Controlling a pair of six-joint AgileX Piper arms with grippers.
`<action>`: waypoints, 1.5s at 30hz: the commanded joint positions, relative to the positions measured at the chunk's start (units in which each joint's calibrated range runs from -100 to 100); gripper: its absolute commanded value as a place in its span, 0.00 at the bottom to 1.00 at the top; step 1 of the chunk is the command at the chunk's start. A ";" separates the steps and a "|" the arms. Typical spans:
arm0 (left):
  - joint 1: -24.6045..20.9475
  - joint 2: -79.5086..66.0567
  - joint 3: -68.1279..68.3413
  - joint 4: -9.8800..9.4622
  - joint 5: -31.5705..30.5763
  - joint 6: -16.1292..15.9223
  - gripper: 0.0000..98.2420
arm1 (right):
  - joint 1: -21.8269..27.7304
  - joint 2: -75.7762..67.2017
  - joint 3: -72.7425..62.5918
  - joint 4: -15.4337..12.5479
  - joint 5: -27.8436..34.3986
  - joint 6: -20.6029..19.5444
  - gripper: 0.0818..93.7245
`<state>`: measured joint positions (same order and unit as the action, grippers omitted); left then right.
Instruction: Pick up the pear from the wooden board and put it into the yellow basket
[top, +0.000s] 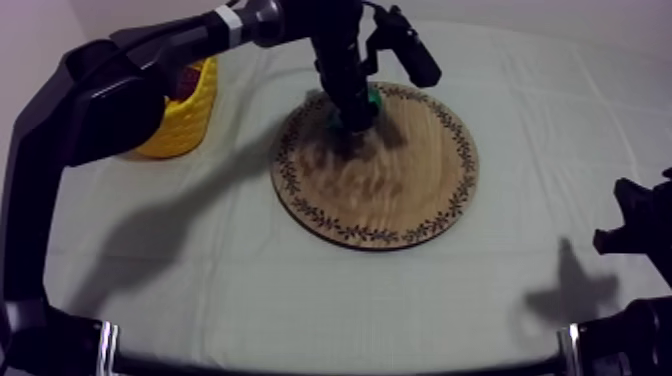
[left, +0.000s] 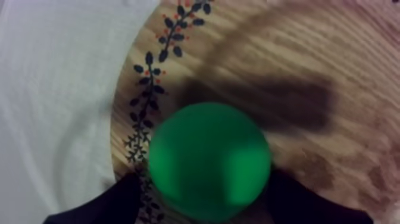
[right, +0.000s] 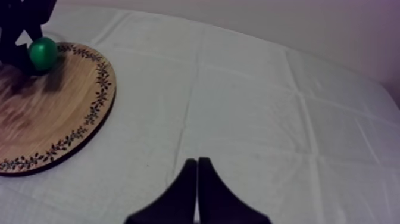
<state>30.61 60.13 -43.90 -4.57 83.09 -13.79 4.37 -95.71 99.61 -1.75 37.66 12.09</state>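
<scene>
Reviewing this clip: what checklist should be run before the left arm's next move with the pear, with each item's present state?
1. Pear on the wooden board, near its patterned rim: ok.
2. Left gripper at the pear: ok.
3. Firm hold on the pear: not yet.
4. Yellow basket upright beside the board, on the left arm's side: ok.
5. Room in the basket: cannot tell.
6. Right gripper shut, over bare cloth away from the board: ok.

Creased grey-white cloth (top: 250, 300), crossed by fold lines, pale wall (right: 309, 24) beyond it
</scene>
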 joint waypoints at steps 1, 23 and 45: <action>0.06 0.38 -0.38 0.34 0.00 0.07 0.79 | 0.00 -0.05 0.05 0.02 0.00 0.00 0.00; 0.24 4.84 -7.18 1.55 -1.12 0.98 0.57 | 0.00 -0.05 0.05 0.02 0.00 0.00 0.00; -1.76 -13.89 5.33 -0.99 -2.43 2.89 0.45 | 0.00 -0.05 0.05 0.02 0.00 0.00 0.00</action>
<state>29.05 51.11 -41.09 -5.37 80.67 -11.14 4.37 -95.71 99.61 -1.75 37.66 12.09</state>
